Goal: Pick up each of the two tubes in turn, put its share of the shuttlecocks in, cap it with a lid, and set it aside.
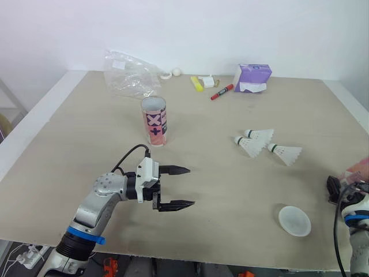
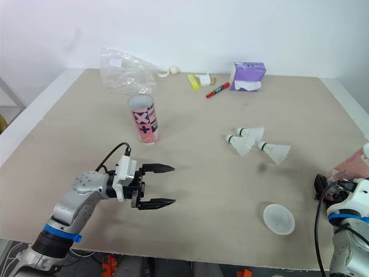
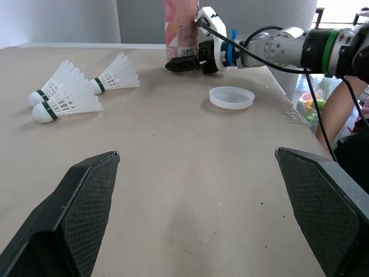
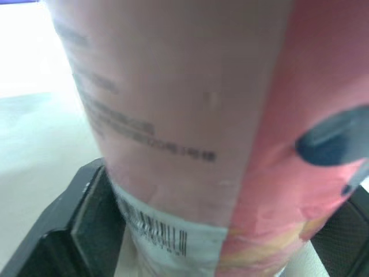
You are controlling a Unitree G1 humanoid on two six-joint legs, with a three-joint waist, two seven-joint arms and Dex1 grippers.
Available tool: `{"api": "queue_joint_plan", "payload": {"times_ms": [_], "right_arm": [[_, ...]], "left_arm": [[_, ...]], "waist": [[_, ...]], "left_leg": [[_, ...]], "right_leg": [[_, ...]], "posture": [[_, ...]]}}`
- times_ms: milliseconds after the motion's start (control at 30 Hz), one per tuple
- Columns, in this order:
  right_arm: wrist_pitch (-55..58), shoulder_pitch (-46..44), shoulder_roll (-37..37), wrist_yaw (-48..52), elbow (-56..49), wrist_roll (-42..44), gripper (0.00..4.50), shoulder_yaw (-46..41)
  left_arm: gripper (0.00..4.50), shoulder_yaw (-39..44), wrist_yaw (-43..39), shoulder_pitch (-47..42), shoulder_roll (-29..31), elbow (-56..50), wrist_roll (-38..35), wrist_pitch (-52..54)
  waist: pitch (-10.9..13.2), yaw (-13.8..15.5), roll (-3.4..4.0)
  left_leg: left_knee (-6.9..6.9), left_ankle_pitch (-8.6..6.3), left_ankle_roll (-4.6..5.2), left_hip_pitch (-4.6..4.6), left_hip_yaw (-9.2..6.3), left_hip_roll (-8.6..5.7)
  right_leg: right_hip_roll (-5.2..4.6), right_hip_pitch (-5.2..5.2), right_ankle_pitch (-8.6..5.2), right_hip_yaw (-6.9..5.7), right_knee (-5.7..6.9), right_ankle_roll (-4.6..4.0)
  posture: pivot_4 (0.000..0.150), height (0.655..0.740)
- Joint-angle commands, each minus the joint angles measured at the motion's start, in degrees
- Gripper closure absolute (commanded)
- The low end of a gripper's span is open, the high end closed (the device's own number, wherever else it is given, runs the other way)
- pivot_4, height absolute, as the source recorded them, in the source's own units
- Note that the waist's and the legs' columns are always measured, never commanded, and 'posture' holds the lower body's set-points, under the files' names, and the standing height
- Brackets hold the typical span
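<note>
**Left claw (image 1: pixel 191 186) idle, right claw (image 3: pixel 184 64) on a tube: job about half done**

Nearest, on the left: left claw spread wide and empty, hovering low over bare counter (image 1: pixel 242 190), touching nothing. Just beyond it, standing tube (image 1: pixel 154 121), pink, upright, uncapped by the look of its mouth; contents impossible to tell. Further back, near the far edge: crumpled plastic bag (image 1: pixel 130 74), yellow highlighter (image 1: pixel 197 83), red marker (image 1: pixel 222 92), purple tissue pack (image 1: pixel 252 78), none of them part of the job.

Right of centre: three shuttlecocks (image 1: pixel 258 134) lying loose on their sides, clustered close together, well apart from either tube. Nearer the front edge, one translucent lid (image 1: pixel 294 220), flat on the counter.

Far right, at the counter's edge: right claw pinching the held tube (image 3: pixel 180 26) low on its body, just above the barcode label. Tube roughly upright; base touching the counter or just clear of it, hard to say which. Mouth hard to make out, so no telling its contents either.

Judged progress: about halfway. First pick-up done, with one tube gripped. No cap on the standing tube; whether the held one has its cap, no telling. Three shuttlecocks waiting for the standing tube, one lid lying ready. Left to do, at least: letting go of the held tube, then loading, capping and setting aside the standing tube.
</note>
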Motion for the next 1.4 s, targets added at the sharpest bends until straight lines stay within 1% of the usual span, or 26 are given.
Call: {"api": "queue_joint_plan", "payload": {"times_ms": [33,267,600,700,800,900,967,1067,1200,1267,1333,1400], "right_arm": [[1.3,3.1,1.0,-1.0,-7.7,2.2,0.05,-2.3],[5.6,12.1,5.2,-3.0,-21.9,5.1,0.05,-2.6],[7.8,23.0,7.3,-1.5,-33.5,7.4,0.05,-4.5],[7.1,28.9,5.8,5.2,-40.3,8.7,0.05,-2.5],[6.5,31.1,3.8,12.3,-44.4,12.2,0.05,-0.8],[6.0,28.5,-1.4,18.7,-46.7,11.8,0.05,3.5],[6.5,24.3,-4.5,20.8,-46.6,11.3,0.05,7.4],[7.6,14.8,-7.6,23.7,-44.7,11.5,0.05,14.8],[7.5,5.1,-9.2,28.9,-39.5,11.1,0.05,22.1],[6.4,1.5,-9.8,32.0,-36.4,9.8,0.05,25.1],[6.3,-3.1,-10.1,35.3,-32.5,9.6,0.05,27.9],[5.9,-6.5,-10.1,37.5,-29.2,9.2,0.05,29.5]], "left_arm": [[0.00,-0.1,-0.1,-0.5,0.1,-0.7,0.0,-0.7],[0.00,-0.2,-0.7,-1.2,0.1,0.6,0.3,-1.0],[0.00,-0.4,-2.0,-3.1,-0.3,3.8,0.6,-1.9],[0.00,-0.1,-1.5,-3.4,-0.6,4.6,0.7,-2.0],[0.00,0.3,-1.0,-3.7,-0.6,5.3,1.0,-2.2],[0.00,1.1,0.8,-3.8,-0.8,5.8,1.3,-2.0],[0.00,1.3,2.1,-3.6,-0.7,5.8,1.9,-2.2],[0.00,2.6,5.6,-2.5,-0.8,5.0,2.9,-1.9],[0.00,4.6,12.0,-0.9,-0.7,3.3,4.2,-0.3],[0.00,5.7,15.7,-0.1,-0.6,2.5,4.6,1.7],[0.00,7.4,21.2,0.9,-0.2,1.2,5.6,6.3],[0.00,9.2,26.5,1.5,-0.4,0.5,7.3,7.6]], "waist": [[0.0,0.0,0.00],[0.0,0.1,0.00],[0.0,0.2,0.00],[0.0,0.2,0.05],[0.0,0.0,-0.04],[0.1,-0.2,-0.17],[0.2,-0.3,-0.33],[0.3,-0.1,-0.52],[0.3,0.2,-0.69],[0.4,0.5,-0.73],[0.4,0.5,-0.75],[0.4,0.5,-0.77]], "left_leg": [[0.00,0.00,0.00,0.00,0.01,0.00],[-0.06,-0.01,-0.01,-0.01,0.01,0.02],[-0.11,-0.02,-0.04,-0.02,0.07,0.09],[-0.25,-0.02,-0.04,0.00,0.09,0.09],[-0.52,-0.02,-0.04,0.13,0.12,0.10],[-0.58,-0.02,-0.04,0.22,0.20,0.14],[-0.58,-0.02,-0.03,0.25,0.20,0.14],[-0.57,-0.01,-0.03,0.23,0.14,0.12],[-0.60,-0.01,-0.04,0.18,0.06,0.09],[-0.61,-0.04,-0.08,0.13,0.01,0.08],[-0.61,-0.08,-0.14,0.08,-0.05,0.05],[-0.60,-0.11,-0.20,0.04,-0.12,0.03]], "right_leg": [[0.00,-0.01,0.00,0.00,0.00,0.00],[-0.01,-0.06,-0.02,0.01,0.00,-0.02],[-0.02,-0.13,-0.04,0.00,-0.04,-0.06],[-0.03,-0.17,-0.08,0.00,-0.07,-0.10],[-0.02,-0.17,-0.17,0.02,-0.09,-0.16],[0.00,-0.15,-0.17,0.03,-0.10,-0.18],[0.00,-0.14,-0.14,0.03,-0.09,-0.18],[0.01,-0.13,-0.11,-0.01,-0.09,-0.20],[0.04,-0.11,-0.20,-0.02,-0.10,-0.16],[0.04,-0.11,-0.21,-0.03,-0.10,0.04],[0.01,-0.11,-0.23,-0.07,-0.10,0.16],[0.00,-0.11,-0.27,-0.11,-0.10,0.20]], "posture": [[0.150,0.7400],[0.150,0.7400],[0.150,0.7400],[0.150,0.7400],[0.150,0.7400],[0.150,0.7400],[0.150,0.7400],[0.150,0.7400],[0.150,0.7400],[0.150,0.7400],[0.150,0.7400],[0.150,0.7400]]}}
